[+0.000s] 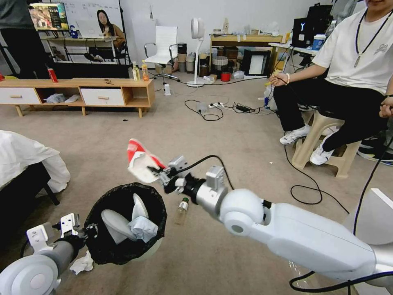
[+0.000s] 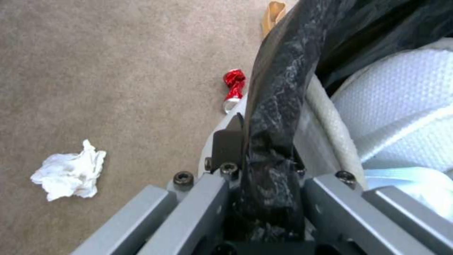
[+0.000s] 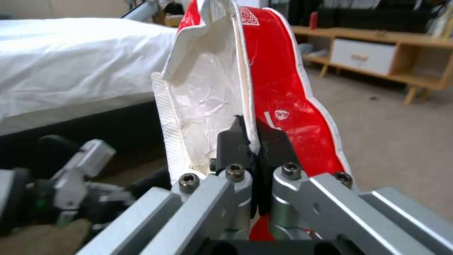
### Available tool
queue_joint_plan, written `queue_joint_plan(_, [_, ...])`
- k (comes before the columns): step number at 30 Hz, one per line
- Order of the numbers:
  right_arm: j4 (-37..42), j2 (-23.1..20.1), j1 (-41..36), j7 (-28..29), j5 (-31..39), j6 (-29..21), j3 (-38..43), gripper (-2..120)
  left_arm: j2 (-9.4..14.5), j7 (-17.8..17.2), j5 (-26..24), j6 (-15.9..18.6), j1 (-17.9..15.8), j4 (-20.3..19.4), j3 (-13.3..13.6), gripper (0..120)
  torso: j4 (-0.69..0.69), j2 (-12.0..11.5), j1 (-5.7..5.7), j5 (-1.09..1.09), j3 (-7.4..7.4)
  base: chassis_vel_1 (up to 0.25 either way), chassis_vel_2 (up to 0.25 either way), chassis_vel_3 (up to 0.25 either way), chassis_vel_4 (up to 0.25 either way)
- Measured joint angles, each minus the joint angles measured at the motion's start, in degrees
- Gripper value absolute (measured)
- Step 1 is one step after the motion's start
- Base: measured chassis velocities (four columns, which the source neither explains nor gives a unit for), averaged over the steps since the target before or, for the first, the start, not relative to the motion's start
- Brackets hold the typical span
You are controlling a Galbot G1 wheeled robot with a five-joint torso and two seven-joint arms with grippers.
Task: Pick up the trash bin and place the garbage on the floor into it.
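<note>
The beige-grey carpet floor (image 1: 229, 143) carries scattered litter. A clear bottle with a green cap (image 1: 182, 209) lies just below the right gripper (image 1: 157, 171). A crumpled white tissue (image 1: 83, 263) lies just beside the left gripper (image 1: 84, 234). In the left wrist view, a crushed red can (image 2: 233, 89) lies beyond that claw's fingertips, a tan paper bag (image 2: 274, 14) farther still.

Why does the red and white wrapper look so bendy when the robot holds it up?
The red-and-white wrapper is probably thin and floppy: it folds and creases above the right gripper, which pinches only its lower edge. It likely weighs very little, since that small pinch holds it up. Being so light, it may flutter rather than fall straight toward the trash bin.
</note>
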Motion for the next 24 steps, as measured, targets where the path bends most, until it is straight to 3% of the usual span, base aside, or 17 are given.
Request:
queue_joint_plan(13, [-0.84, 3.90, 0.34, 2.20, 5.13, -2.24, -6.55, 0, 0.03, -0.14, -0.16, 0.00, -0.38, 0.19, -0.06, 2, 0.00, 0.00, 0.00, 0.00, 0.00, 0.000, 0.000, 0.000, 0.000])
queue_joint_plan(24, [-4.96, 6.46, -2.38, 4.12, 2.70, -4.64, -11.26, 0, -0.09, -0.58, -0.95, 0.00, -0.21, -0.90, -0.77, 2, 0.00, 0.00, 0.00, 0.00, 0.00, 0.000, 0.000, 0.000, 0.000])
